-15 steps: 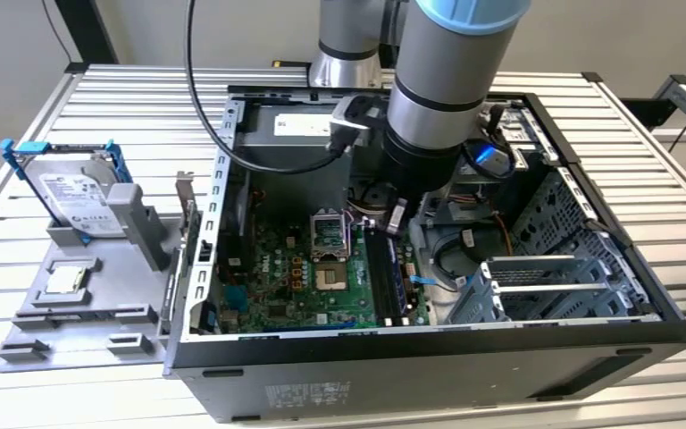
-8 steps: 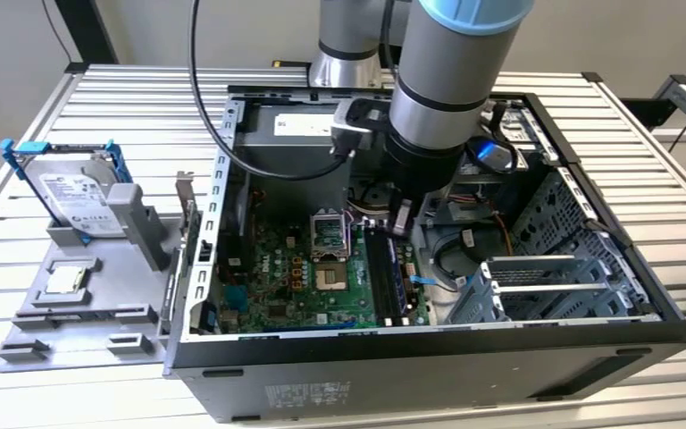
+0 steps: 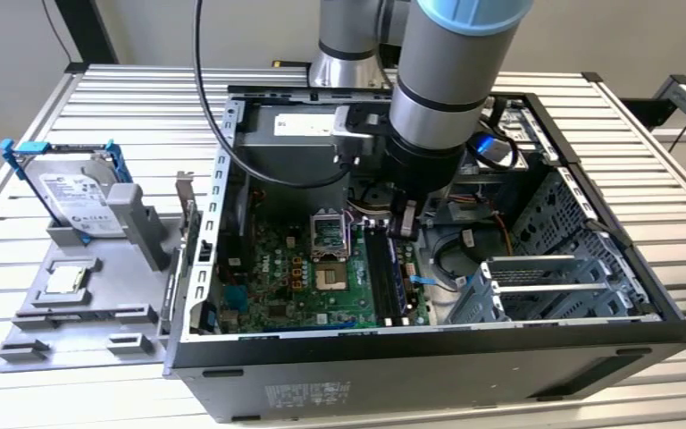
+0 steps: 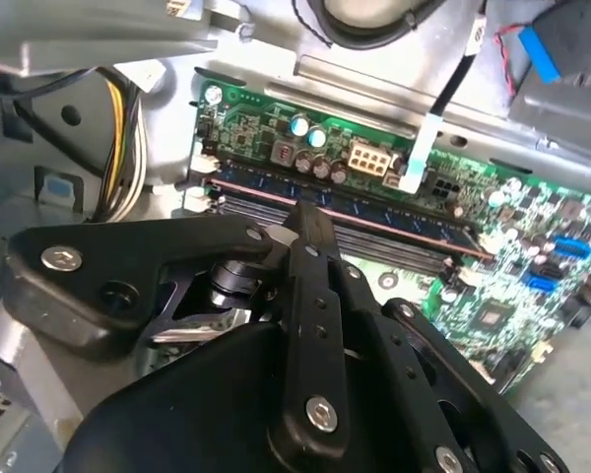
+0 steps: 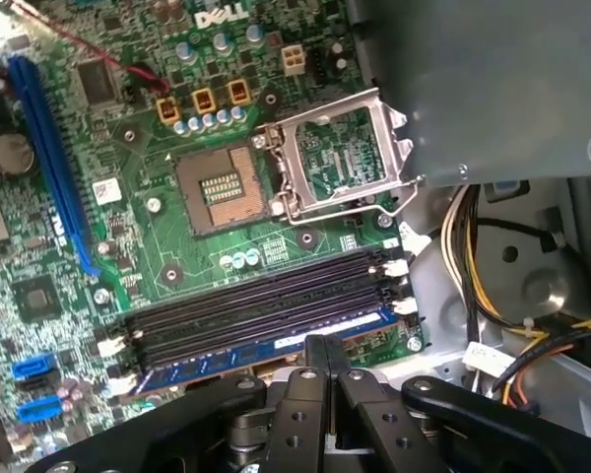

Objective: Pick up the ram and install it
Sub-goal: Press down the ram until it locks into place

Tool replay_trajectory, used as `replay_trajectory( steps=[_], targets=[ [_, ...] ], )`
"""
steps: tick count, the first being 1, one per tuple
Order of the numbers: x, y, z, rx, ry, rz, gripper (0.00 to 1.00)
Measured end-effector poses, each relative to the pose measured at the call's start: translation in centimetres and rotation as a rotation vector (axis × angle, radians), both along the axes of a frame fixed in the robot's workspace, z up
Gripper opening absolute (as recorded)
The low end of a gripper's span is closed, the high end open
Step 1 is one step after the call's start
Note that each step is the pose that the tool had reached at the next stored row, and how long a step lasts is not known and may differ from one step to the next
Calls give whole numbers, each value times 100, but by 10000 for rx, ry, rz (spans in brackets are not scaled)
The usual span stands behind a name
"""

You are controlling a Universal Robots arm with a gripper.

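Exterior view: the arm reaches down into an open computer case (image 3: 629, 295) lying on a slatted metal table (image 3: 33, 116), and the pincer (image 3: 405, 223) is low over the memory slots on the green motherboard (image 3: 271, 286), beside the open processor socket (image 3: 329, 234). Toward the exterior view's left, outside the case, a grey fixture tray (image 3: 81, 317) holds a small square silver processor chip (image 3: 67, 279) and, standing upright, a silver hard drive (image 3: 75, 192) in a blue bracket.

First wrist view shows the ram (image 5: 266, 347) as a long blue strip lying along the outermost of the parallel black memory slots (image 5: 256, 310), the one nearest the board's edge. The pincer (image 5: 327, 357) has its two black fingers pressed together with no gap between the tips, and those tips sit right at the ram's upper edge nearer its right end; whether they touch it I cannot tell. White latches stand at the slot ends.

Second wrist view gives the same from the other side: the ram (image 4: 394, 222) runs level in its slot, its top edge a thin reddish line, and the closed pincer (image 4: 308, 219) tip meets that edge. Nothing is held between the fingers.
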State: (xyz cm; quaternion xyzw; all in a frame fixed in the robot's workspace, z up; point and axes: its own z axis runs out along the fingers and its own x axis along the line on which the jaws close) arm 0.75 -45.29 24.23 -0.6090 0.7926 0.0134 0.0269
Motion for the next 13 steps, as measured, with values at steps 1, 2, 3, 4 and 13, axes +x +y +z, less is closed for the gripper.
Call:
replay_trajectory(
  steps=[1, 2, 3, 4, 13],
  targets=[
    [0, 0, 0, 0, -22, 148, 0],
    [0, 0, 0, 0, -41, 294, 0],
    [0, 0, 0, 1, -55, 456, 0],
    [0, 0, 0, 0, -62, 587, 0],
    [-4, -3, -5, 3, -68, 1383, 0]
  ],
)
